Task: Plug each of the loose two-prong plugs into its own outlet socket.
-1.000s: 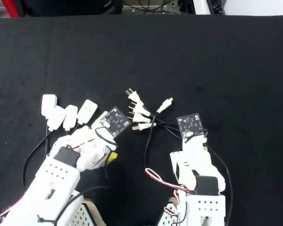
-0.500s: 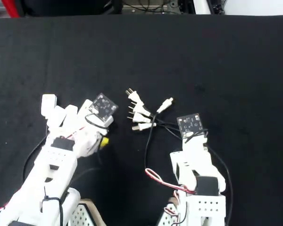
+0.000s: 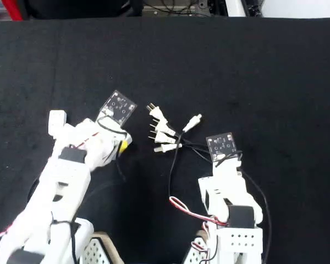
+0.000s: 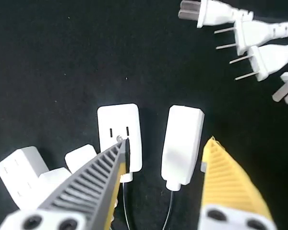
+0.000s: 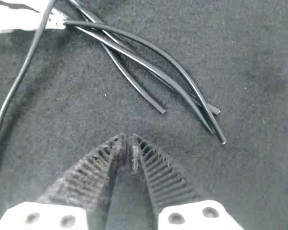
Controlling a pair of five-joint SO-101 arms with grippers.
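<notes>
Holding the left gripper point(image 4: 165, 141) spread wide, straddling one white outlet socket point(image 4: 182, 139) between the grey and yellow fingers. Setting the grey fingertip point(image 4: 119, 142) on or just above a second, slotted socket point(image 4: 117, 125) beside it; not managing to tell which. Leaving the two-prong plugs point(image 4: 259, 62) ahead of the fingertips, off toward the yellow finger's side, fanned out with prongs pointing across toward the grey finger's side. Resting the right gripper point(image 5: 128, 138) pressed together, pinching nothing, just short of the loose black cords point(image 5: 134, 52) ahead of it.

Judging the plugs as light, hard moulded plastic, probably slippery and apt to skid on the black table point(image 3: 264, 66), dragged by springy cords. Advising a hold on the flat sides of each plug body, behind the prongs, since squeezing the thin prongs is risking a bend. Also bracing the equally light socket against sliding.
</notes>
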